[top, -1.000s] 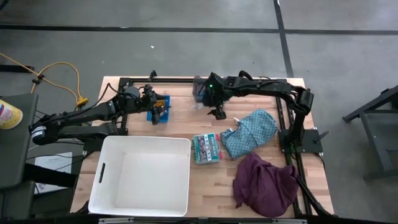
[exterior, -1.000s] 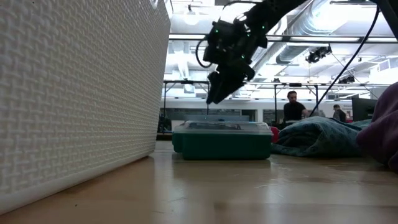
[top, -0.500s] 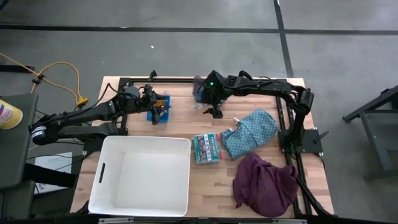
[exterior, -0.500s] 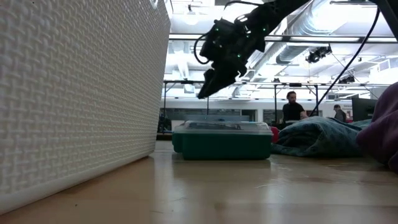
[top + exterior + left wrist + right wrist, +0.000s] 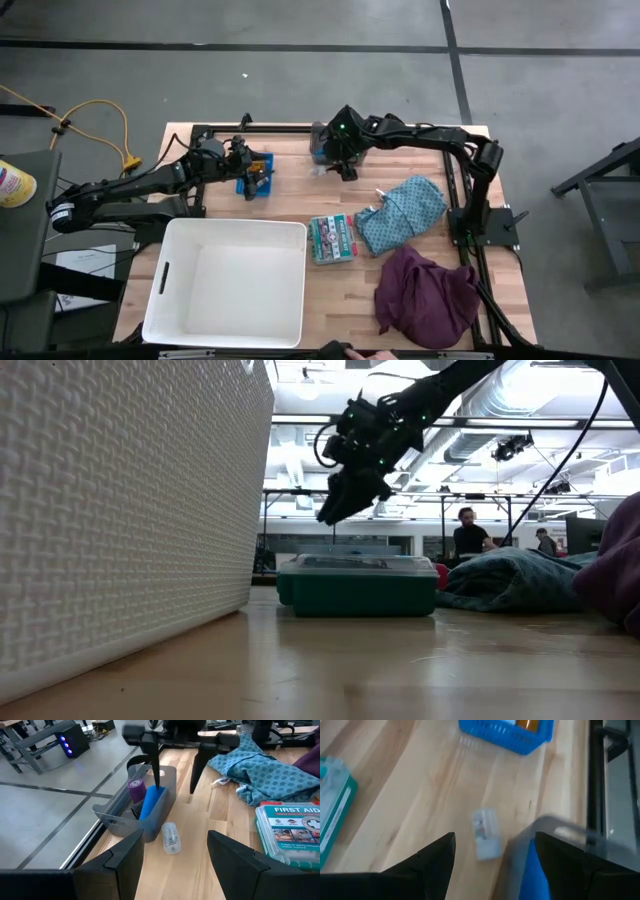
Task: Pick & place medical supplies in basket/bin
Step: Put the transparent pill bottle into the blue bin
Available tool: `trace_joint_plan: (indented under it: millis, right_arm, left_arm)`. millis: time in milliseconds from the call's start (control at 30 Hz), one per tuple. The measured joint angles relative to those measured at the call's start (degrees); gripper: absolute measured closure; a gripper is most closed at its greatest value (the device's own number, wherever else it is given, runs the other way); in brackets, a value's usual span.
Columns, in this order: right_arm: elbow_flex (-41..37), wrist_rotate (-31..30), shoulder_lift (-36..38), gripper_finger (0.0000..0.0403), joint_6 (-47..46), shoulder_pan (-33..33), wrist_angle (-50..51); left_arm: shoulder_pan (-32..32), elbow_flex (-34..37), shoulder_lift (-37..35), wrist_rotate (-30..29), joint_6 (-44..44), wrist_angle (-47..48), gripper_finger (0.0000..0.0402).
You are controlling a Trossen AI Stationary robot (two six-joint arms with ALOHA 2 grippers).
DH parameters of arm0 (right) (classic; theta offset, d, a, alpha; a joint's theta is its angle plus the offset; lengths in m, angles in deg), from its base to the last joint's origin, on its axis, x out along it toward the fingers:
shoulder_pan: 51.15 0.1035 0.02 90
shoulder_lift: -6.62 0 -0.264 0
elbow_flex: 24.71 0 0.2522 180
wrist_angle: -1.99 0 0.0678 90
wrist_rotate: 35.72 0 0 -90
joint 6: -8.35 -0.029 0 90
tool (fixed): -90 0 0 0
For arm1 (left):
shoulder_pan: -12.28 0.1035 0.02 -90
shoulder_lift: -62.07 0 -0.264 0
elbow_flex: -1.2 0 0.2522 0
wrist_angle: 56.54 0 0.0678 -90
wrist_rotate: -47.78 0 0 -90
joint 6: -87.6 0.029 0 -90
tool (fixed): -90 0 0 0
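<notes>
A grey see-through bin [image 5: 150, 822] stands near the table's far edge and holds the purple roll [image 5: 136, 790] and the blue roll [image 5: 150, 802]. A small clear bottle [image 5: 171, 839] lies on its side on the wood beside the bin. My right gripper [image 5: 345, 170] hangs open above the bottle and the bin's near wall, touching nothing I can see. My left gripper [image 5: 256, 180] is open over the small blue basket [image 5: 505, 734], which holds an orange bottle [image 5: 527, 724]. The teal patterned cloth [image 5: 405, 212] and the maroon cloth [image 5: 425, 295] lie on the table's right side.
A large white bin [image 5: 165, 280] fills the near left of the table. A teal first-aid box [image 5: 332, 238] lies between it and the teal cloth. A black frame rail runs along the far edge behind the grey bin [image 5: 320, 140]. Bare wood lies between the basket and the grey bin.
My right gripper has moved toward the table's far edge and slightly left, closer to the grey bin. The left arm and all the objects have stayed where they were.
</notes>
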Motion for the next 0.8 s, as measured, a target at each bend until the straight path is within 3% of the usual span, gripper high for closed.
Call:
trace_joint_plan:
  millis: [367, 800]
  right_arm:
    - [-0.17, 0.25, -4.58, 0.0141, -0.01, 0.0, -0.48]
    - [-0.15, 1.72, -4.67, 0.0141, 1.03, 0.02, -0.56]
  left_arm:
    - [0.0, 0.0, 0.0, 0.0, 0.02, -0.12, 0.0192]
    - [0.0, 0.0, 0.0, 0.02, 0.02, -0.13, 0.0192]
